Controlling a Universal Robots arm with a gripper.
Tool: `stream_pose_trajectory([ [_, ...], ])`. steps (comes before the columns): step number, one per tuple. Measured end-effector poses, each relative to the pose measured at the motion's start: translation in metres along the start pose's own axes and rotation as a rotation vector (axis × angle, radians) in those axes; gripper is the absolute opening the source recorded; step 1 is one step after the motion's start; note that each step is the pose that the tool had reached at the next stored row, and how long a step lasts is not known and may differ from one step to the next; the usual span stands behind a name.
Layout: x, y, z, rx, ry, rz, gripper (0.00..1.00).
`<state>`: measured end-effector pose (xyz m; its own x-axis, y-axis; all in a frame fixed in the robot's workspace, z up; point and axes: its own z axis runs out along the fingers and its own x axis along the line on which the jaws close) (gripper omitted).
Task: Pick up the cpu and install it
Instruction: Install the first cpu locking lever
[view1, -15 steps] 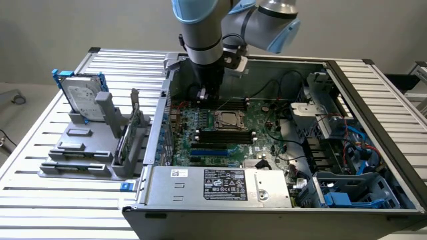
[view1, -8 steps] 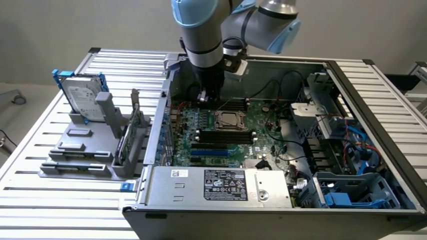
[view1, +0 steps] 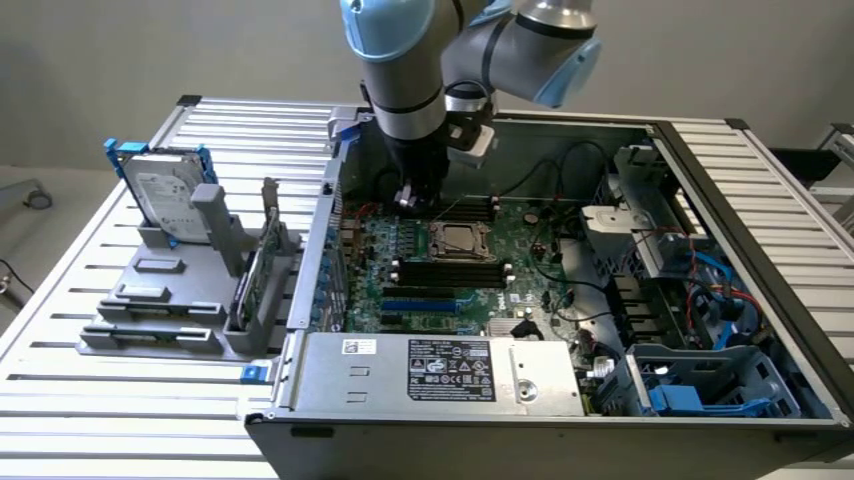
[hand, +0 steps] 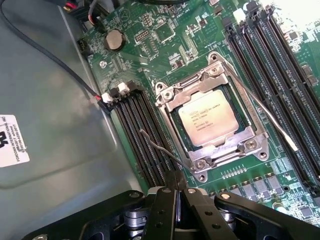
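One arm (view1: 407, 70) reaches down into one open computer case (view1: 747, 250) that sits on the slatted bench (view1: 107, 400). Its two black fingers (hand: 164, 207) are pressed together with nothing between them.

There is one cpu (hand: 209, 119), silver-topped. It lies flat in the socket of the single green board (hand: 150, 30), with a metal frame (hand: 175, 97) around its edges. Two thin wire levers (hand: 162, 149) stick out, one on each side of the socket. Two banks of black memory slots (hand: 137, 130) flank it. One coin battery (hand: 114, 39) sits on the board.

The cpu is clear of the fingers, near but not touching. In the exterior view the fingers hang over the board just to the exterior view's left of the cpu. One hard drive (view1: 167, 190) stands upright in a grey stand outside the case, at the exterior view's left.
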<state>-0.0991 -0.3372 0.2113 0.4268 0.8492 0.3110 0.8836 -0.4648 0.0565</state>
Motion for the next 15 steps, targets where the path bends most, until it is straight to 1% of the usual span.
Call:
stream_pose_trajectory([
  [5,-0.0008,-0.0002,0.0026,-0.0026,-0.0027,0.004,0.11],
  [12,-0.0014,-0.0003,0.0043,-0.0132,-0.0101,0.026,0.11],
  [15,-0.0016,-0.0003,0.005,-0.0153,-0.0119,0.03,0.11],
])
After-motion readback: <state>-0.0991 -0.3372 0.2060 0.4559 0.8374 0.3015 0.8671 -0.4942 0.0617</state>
